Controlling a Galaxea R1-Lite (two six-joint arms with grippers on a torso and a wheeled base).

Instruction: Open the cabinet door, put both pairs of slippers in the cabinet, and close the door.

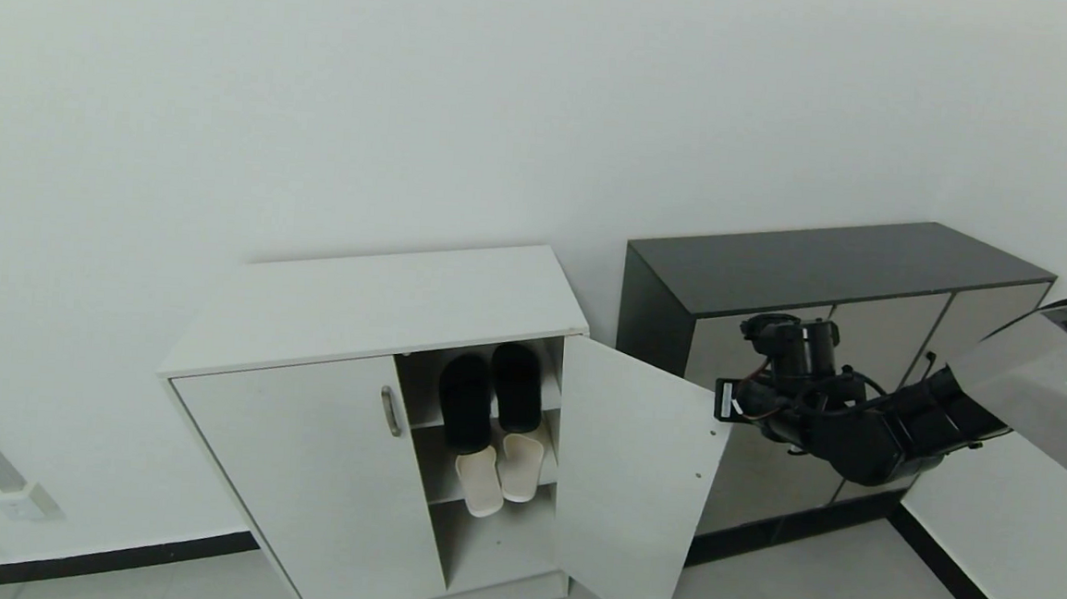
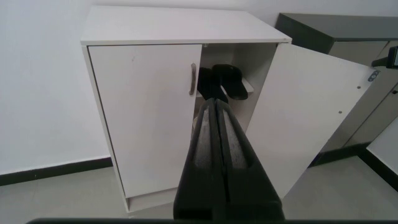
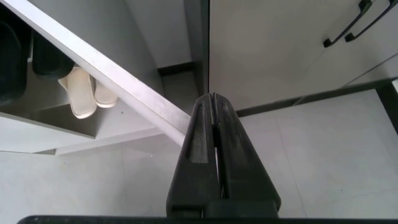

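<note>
Closing push to be made
With black slippers (image 1: 489, 397) and white slippers (image 1: 500, 475) stowed in the cabinet (image 1: 376, 304), the right gripper (image 1: 725, 400), fingers together and empty, is best pressed flat at the door (image 1: 639, 473)'s free edge.

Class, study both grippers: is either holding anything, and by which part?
Nothing is held. The left gripper is shut and empty, facing the white wooden cabinet; the right gripper is shut and empty at the edge of the open white door.

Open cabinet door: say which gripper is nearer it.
Right. The right gripper is at the free edge of the door; the left gripper hangs back, facing the cabinet.
</note>
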